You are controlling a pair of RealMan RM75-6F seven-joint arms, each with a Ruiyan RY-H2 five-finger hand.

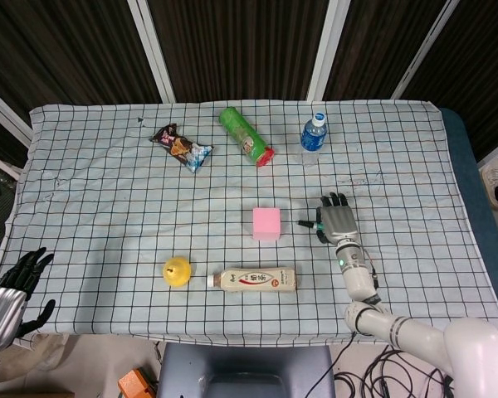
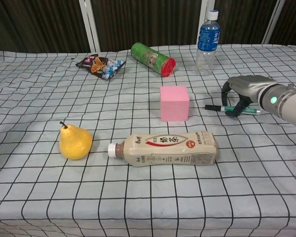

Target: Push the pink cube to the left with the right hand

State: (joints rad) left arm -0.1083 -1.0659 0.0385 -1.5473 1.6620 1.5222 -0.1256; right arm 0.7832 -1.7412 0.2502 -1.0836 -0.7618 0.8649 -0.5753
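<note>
The pink cube (image 1: 266, 224) (image 2: 174, 102) stands near the middle of the checked cloth. My right hand (image 1: 336, 219) (image 2: 242, 91) hovers low to the cube's right, palm down, fingers apart and curved, holding nothing. It sits over a green-and-white marker (image 2: 228, 108) and is a short gap away from the cube. My left hand (image 1: 12, 292) hovers above the table's front left corner with its fingers spread, seen only in the head view.
A milk-tea bottle (image 2: 165, 147) lies in front of the cube, a yellow pear (image 2: 75, 141) to its left. A green can (image 2: 153, 59), a snack bag (image 2: 100, 64) and an upright water bottle (image 2: 207, 42) stand at the back.
</note>
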